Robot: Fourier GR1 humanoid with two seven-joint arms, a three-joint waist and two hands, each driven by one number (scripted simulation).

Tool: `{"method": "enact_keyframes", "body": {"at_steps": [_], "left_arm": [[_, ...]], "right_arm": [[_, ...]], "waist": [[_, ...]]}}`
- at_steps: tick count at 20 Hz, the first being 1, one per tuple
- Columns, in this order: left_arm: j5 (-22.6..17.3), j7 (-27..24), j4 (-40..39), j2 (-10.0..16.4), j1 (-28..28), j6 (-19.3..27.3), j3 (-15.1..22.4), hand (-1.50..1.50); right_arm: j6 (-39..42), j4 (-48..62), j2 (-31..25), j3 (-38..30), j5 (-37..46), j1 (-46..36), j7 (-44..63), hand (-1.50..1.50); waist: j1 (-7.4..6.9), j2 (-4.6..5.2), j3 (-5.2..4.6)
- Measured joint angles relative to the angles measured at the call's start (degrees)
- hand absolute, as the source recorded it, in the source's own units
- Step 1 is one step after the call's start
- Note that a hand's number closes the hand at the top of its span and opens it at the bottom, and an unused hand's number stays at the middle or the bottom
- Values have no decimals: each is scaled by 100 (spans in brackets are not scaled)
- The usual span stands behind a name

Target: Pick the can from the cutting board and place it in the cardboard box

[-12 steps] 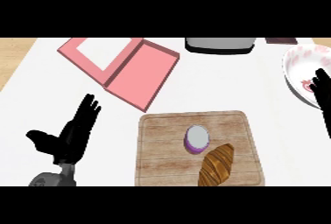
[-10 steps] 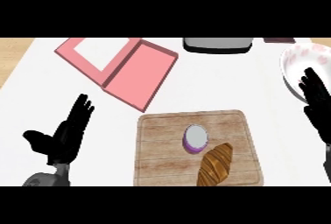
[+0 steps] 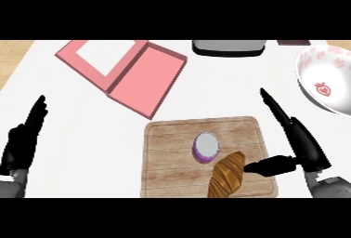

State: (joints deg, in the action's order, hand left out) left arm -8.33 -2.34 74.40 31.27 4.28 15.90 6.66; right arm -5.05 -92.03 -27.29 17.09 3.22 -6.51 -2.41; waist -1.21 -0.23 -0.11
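The tabletop (image 3: 82, 135) is plain white, with a tan, wood-toned strip (image 3: 14, 46) at its far left corner. The cardboard box (image 3: 147, 76) is salmon pink with a white panel, and darker along its walls. The cutting board (image 3: 171, 158) is light brown with plank lines and fine grain. The can (image 3: 206, 146) has a pale grey-white top and a purple side. The pastry (image 3: 226, 175) is golden brown with darker stripes. The bowl (image 3: 326, 81) at the far right is white with pink-red strawberry marks. The left hand (image 3: 22, 144) and the right hand (image 3: 302, 144) are black.

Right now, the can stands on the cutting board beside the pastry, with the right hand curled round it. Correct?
No. In the head view the right hand is open at the cutting board's right edge, clear of the can; the rest holds.
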Motion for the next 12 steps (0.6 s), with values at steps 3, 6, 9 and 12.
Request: {"method": "enact_keyframes", "body": {"at_steps": [3,6,9,12], "left_arm": [[155,191,-24,149,70,81,-40,0],[334,351,-90,177,208,131,-58,0],[416,301,-91,186,121,83,-117,0],[514,371,-96,139,169,146,-100,0]], "right_arm": [[-28,110,474,156,-212,364,-815,-150],[207,343,587,138,-328,547,-1684,-150],[256,439,410,71,-15,457,-1936,-150],[361,447,-53,113,484,312,-1803,-150]], "waist": [[71,16,16],[105,23,19],[99,21,16],[116,20,9]]}}
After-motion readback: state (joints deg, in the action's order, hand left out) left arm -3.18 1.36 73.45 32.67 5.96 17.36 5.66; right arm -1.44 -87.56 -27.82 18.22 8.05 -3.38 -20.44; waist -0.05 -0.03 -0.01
